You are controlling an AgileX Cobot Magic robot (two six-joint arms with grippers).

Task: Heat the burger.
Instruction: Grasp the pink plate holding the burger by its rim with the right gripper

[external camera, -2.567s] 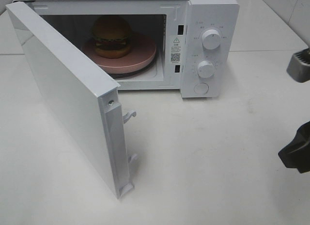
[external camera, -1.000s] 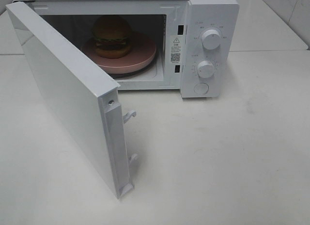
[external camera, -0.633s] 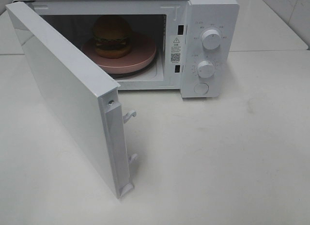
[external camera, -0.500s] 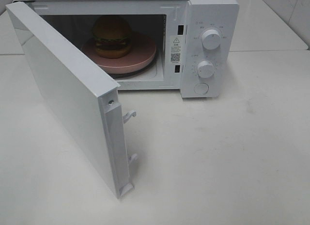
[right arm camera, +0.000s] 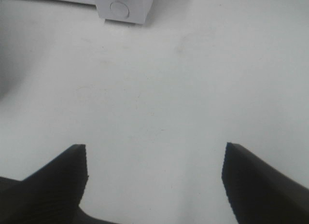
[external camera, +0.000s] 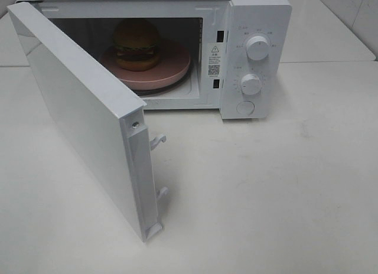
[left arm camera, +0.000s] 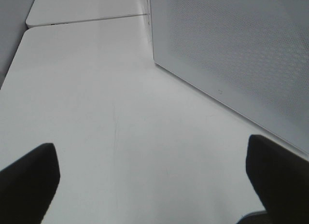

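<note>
My right arm has pulled clear of the overhead view, where its dark end showed at the right edge a couple of seconds back; now neither arm appears there, and nothing else has shifted. I take that to mean loading is done and the next step is shutting the door.

The tabletop is bare white in front of me. On it stands the microwave, its door swung wide toward my left side, latch hooks showing on its free edge. Inside sits the pink plate on the turntable, and the burger rests on that plate, upright, a little left of the plate's middle (bun on top, nothing spilled). The two dials and the round button below them look untouched.

My left pincer stands wide and empty, high over the tabletop, just beside the door's outer face. My right pincer is also spread wide, holding nothing, facing the microwave's button corner from well back.
</note>
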